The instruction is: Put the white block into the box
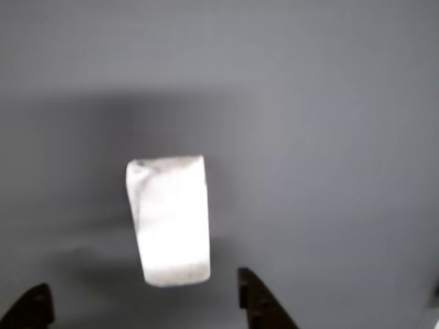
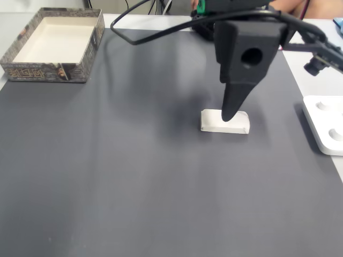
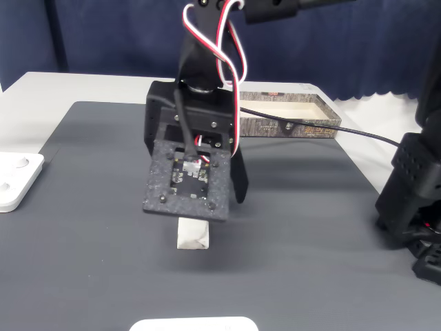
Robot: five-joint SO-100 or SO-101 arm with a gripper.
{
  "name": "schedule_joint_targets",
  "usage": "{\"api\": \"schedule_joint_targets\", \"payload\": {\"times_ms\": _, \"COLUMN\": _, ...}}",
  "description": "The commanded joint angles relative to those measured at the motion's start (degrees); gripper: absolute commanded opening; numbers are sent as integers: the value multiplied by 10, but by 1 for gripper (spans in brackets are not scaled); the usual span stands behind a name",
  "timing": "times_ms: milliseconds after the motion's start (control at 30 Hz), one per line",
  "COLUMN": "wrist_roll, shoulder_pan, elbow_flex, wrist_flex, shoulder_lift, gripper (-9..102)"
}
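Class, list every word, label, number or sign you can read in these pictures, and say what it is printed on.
No text can be read.
Box: the outer walls carry a mottled pattern, too small to tell if it holds lettering.
White block: plain.
Board on the arm: no legible marks.

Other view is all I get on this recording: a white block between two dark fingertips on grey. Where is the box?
Observer: In a fixed view the box sits at the far-left corner of the dark mat, well apart from the white block.
Operator: Anything in it?
Observer: No, its cream floor is bare.
Operator: What else is around?
Observer: A flat white device lies just off the mat's right edge in that view.
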Motion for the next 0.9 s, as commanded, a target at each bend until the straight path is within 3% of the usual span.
{"api": "schedule_joint_targets", "payload": {"times_ms": 0, "wrist_roll": -16, "shoulder_pan": -12, "elbow_flex": -3, "wrist_flex": -10, "shoulder_lift": -1, "gripper": 34}}
{"api": "schedule_joint_targets", "payload": {"times_ms": 467, "wrist_roll": -13, "shoulder_pan": -15, "elbow_flex": 4, "wrist_flex": -11, "shoulder_lift": -26, "gripper": 30}}
{"api": "schedule_joint_targets", "payload": {"times_ms": 867, "wrist_roll": -1, "shoulder_pan": -12, "elbow_flex": 6, "wrist_flex": -33, "shoulder_lift": -35, "gripper": 35}}
